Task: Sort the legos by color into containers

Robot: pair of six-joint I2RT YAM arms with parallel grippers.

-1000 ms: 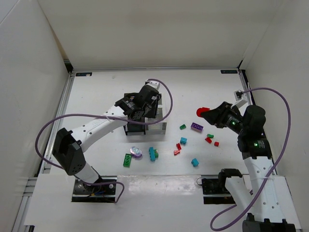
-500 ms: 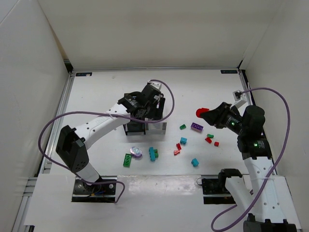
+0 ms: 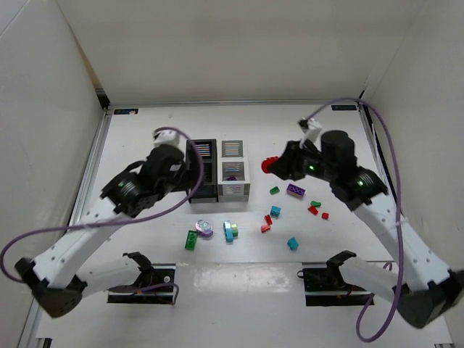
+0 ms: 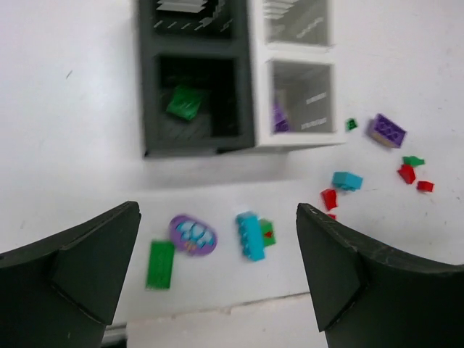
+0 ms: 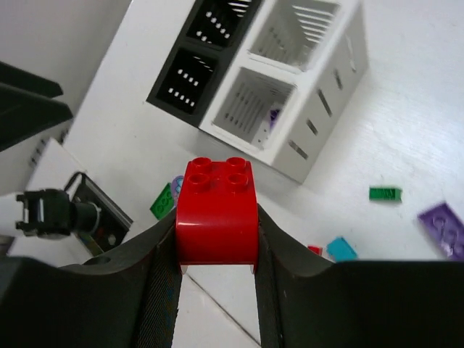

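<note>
Now, your right gripper (image 5: 216, 250) is clamped on a glossy red plastic two-by-two brick (image 5: 217, 210), holding it in the air to the right of the joined block of two black and two white square bins (image 3: 233, 191). Your left gripper (image 4: 210, 268) hangs empty, jaws wide apart, above the white table (image 3: 145, 130). One black bin holds a green brick (image 4: 186, 101), and the white bin beside it holds a purple brick (image 4: 279, 116). Loose bricks (image 3: 296, 191) in red, teal, green and purple lie scattered nearby.

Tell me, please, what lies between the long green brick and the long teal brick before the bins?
A purple oval piece lies between them, close beside the green brick, left of the teal brick; the left wrist view shows it.
</note>
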